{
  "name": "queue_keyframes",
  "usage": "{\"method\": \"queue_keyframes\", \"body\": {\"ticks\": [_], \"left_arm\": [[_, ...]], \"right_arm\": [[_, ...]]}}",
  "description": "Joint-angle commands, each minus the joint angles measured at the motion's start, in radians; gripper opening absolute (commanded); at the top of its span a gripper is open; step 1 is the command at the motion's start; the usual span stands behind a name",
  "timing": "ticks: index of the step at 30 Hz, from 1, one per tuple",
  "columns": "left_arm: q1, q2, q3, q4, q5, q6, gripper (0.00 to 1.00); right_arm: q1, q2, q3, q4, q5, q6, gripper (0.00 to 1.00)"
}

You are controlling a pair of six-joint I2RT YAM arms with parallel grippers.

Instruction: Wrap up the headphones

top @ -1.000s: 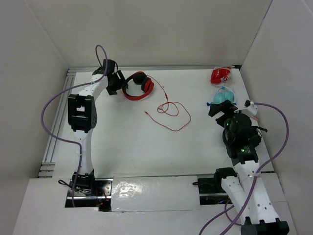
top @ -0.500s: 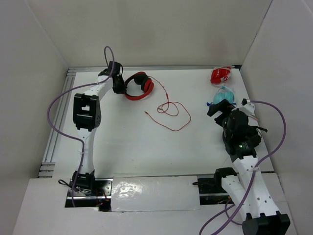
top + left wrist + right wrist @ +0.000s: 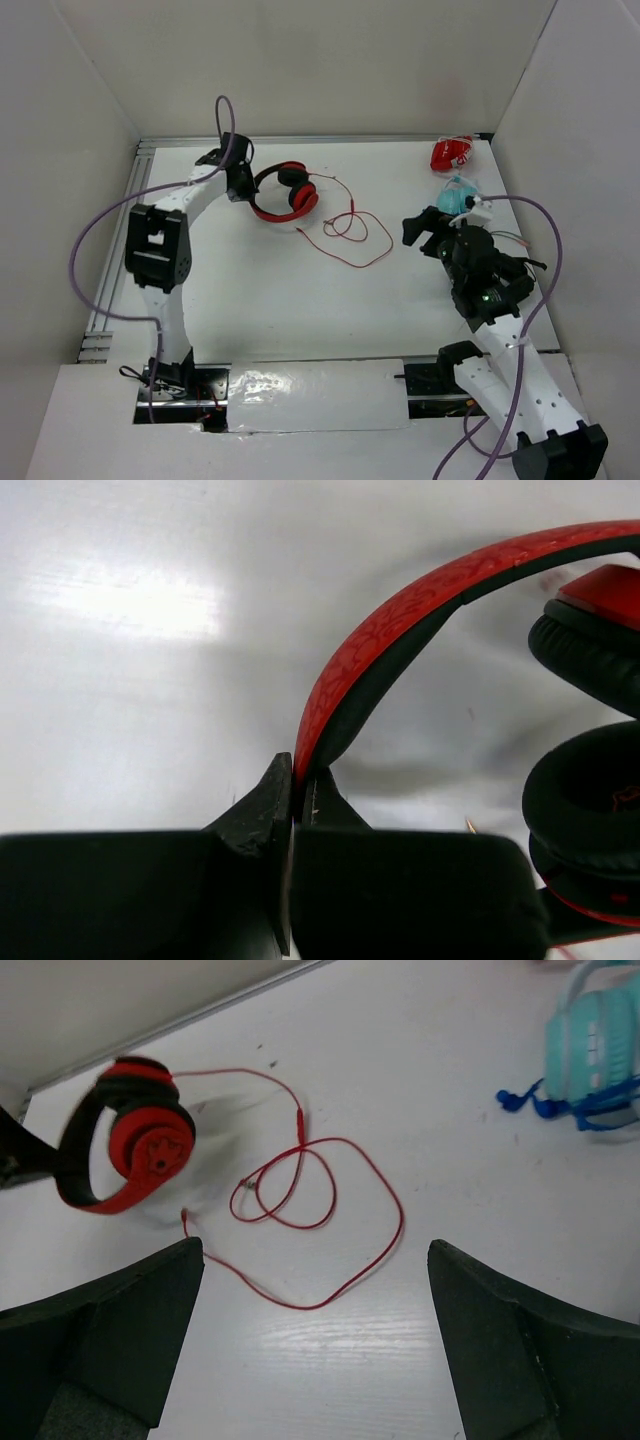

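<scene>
— Your left fingers are clamped on the headband of the headphones, red outside and black-lined inside, with both black ear pads just beyond.

— Right. From above, you have the headphones at the far left of the desk. Their cable trails off to the right in loose loops.

— Your right fingers are spread wide and hold nothing. They hover on the right side, with the cable loops below and between them.

— Past them lies a pair of teal headphones, with a blue cord at its edge. The red packet sits in the far right corner, and you cannot tell what it holds.
</scene>
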Motion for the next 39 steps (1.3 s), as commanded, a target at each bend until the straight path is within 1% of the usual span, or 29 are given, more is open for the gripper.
{"method": "queue_keyframes", "body": {"ticks": [1,3,4,5,7,8,10,11,12,13,14,15,17,19,21,22,23,24,25,27,30,31,33,34,35,36,38,39], "left_arm": [[-0.040,-0.357,-0.118,0.138,-0.026,0.015,0.00],[-0.072,-0.454,-0.197,0.170,-0.036,0.035,0.00],[-0.086,-0.505,-0.276,0.187,-0.042,0.043,0.00],[-0.122,-0.596,-0.319,0.211,-0.052,0.049,0.00],[-0.155,-0.672,-0.410,0.224,-0.029,0.066,0.00],[-0.187,-0.726,-0.430,0.216,-0.024,0.062,0.00],[-0.216,-0.776,-0.484,0.187,-0.051,0.046,0.00],[-0.250,-0.790,-0.499,0.173,-0.068,0.045,0.00],[-0.267,-0.798,-0.513,0.158,-0.084,0.045,0.00],[-0.299,-0.810,-0.548,0.129,-0.139,0.022,0.00],[-0.313,-0.814,-0.548,0.129,-0.139,0.022,0.00],[-0.331,-0.815,-0.567,0.114,-0.147,0.026,0.00],[-0.373,-0.817,-0.584,0.094,-0.200,0.003,0.00],[-0.406,-0.809,-0.582,0.045,-0.243,-0.047,0.00],[-0.410,-0.807,-0.572,0.032,-0.250,-0.081,0.00],[-0.404,-0.804,-0.562,0.015,-0.257,-0.096,0.00],[-0.397,-0.804,-0.547,0.005,-0.268,-0.109,0.00],[-0.390,-0.801,-0.509,-0.017,-0.274,-0.142,0.00],[-0.378,-0.800,-0.487,-0.061,-0.286,-0.161,0.00],[-0.367,-0.803,-0.438,-0.086,-0.308,-0.182,0.00],[-0.361,-0.838,-0.407,-0.059,-0.306,-0.154,0.00],[-0.358,-0.847,-0.397,-0.049,-0.297,-0.143,0.00],[-0.353,-0.884,-0.358,-0.014,-0.253,-0.109,0.00],[-0.347,-0.895,-0.341,-0.008,-0.236,-0.110,0.00],[-0.341,-0.902,-0.323,-0.011,-0.224,-0.122,0.00],[-0.332,-0.921,-0.276,-0.020,-0.186,-0.117,0.00],[-0.331,-0.935,-0.211,-0.028,-0.179,-0.119,0.00],[-0.330,-0.945,-0.190,-0.032,-0.185,-0.116,0.00]], "right_arm": [[0.101,0.037,0.032,0.063,-0.040,-0.087,1.00],[0.148,0.047,0.049,0.060,-0.014,-0.099,1.00],[0.171,0.046,0.054,0.060,-0.014,-0.104,1.00],[0.223,0.046,0.057,0.069,-0.012,-0.110,1.00],[0.283,0.044,0.080,0.071,-0.024,-0.163,1.00],[0.343,0.044,0.092,0.060,-0.023,-0.187,1.00],[0.389,0.046,0.133,0.040,-0.020,-0.228,1.00],[0.411,0.046,0.144,0.022,-0.014,-0.236,1.00],[0.444,0.043,0.159,0.017,0.000,-0.242,1.00],[0.472,0.038,0.172,0.005,0.035,-0.248,1.00],[0.472,0.038,0.172,-0.003,0.035,-0.254,1.00],[0.503,0.037,0.182,-0.012,0.038,-0.263,1.00],[0.532,0.035,0.189,-0.040,0.063,-0.279,1.00],[0.575,0.038,0.192,-0.067,0.094,-0.286,1.00],[0.613,0.046,0.181,-0.083,0.121,-0.297,1.00],[0.624,0.049,0.173,-0.081,0.152,-0.282,1.00],[0.635,0.046,0.146,-0.078,0.219,-0.256,1.00],[0.645,0.043,0.129,-0.068,0.256,-0.239,1.00],[0.659,0.025,0.111,-0.045,0.291,-0.227,1.00],[0.661,0.000,0.046,-0.009,0.339,-0.205,1.00],[0.650,-0.066,-0.046,0.087,0.333,-0.202,1.00],[0.646,-0.072,-0.067,0.138,0.328,-0.205,1.00],[0.626,-0.080,-0.123,0.173,0.303,-0.223,1.00],[0.612,-0.077,-0.146,0.230,0.289,-0.228,1.00],[0.609,-0.072,-0.156,0.251,0.281,-0.230,1.00],[0.607,-0.066,-0.167,0.311,0.266,-0.256,1.00],[0.604,-0.055,-0.216,0.392,0.250,-0.305,1.00],[0.601,-0.037,-0.233,0.488,0.250,-0.325,1.00]]}}
